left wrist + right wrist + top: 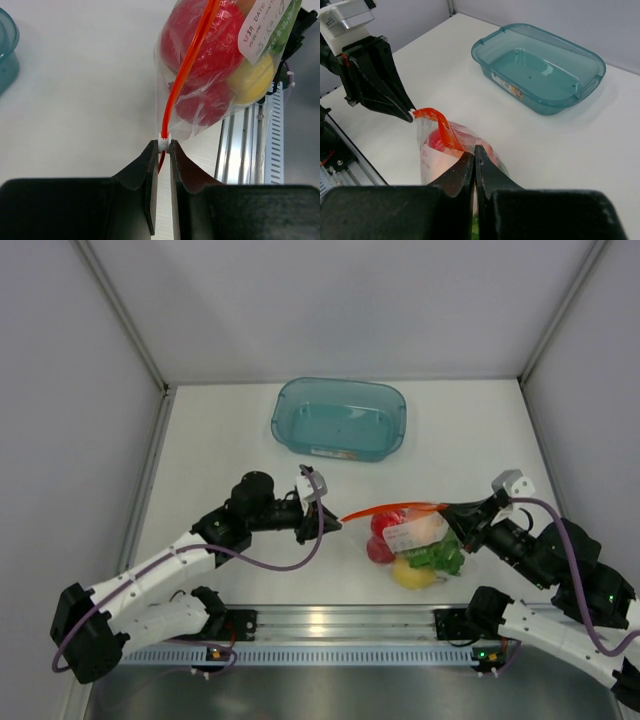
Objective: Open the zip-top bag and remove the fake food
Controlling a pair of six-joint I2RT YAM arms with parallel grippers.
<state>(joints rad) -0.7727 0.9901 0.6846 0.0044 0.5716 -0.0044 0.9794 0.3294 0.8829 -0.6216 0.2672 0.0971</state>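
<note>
- Left gripper [163,146] pinches the white slider [164,139] of the zip-top bag [190,125].
- Right gripper [474,152] clamps the bag's three-o'clock edge.
- White label [262,27] reads "DATE"; fake food [200,45] inside.
- Teal bin [283,415] at twelve o'clock.

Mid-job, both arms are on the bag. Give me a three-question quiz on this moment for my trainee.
1. True or false: the fake food is inside the zip-top bag.
2. What does the left gripper pinch? A: a loose red piece. B: the white tab at the end of the orange zip strip. C: nothing.
3. Fill in: the bag's other end is pinched by the ___ gripper.

Key: 1 true. 2 B. 3 right; the right gripper is closed on the bag.
</note>
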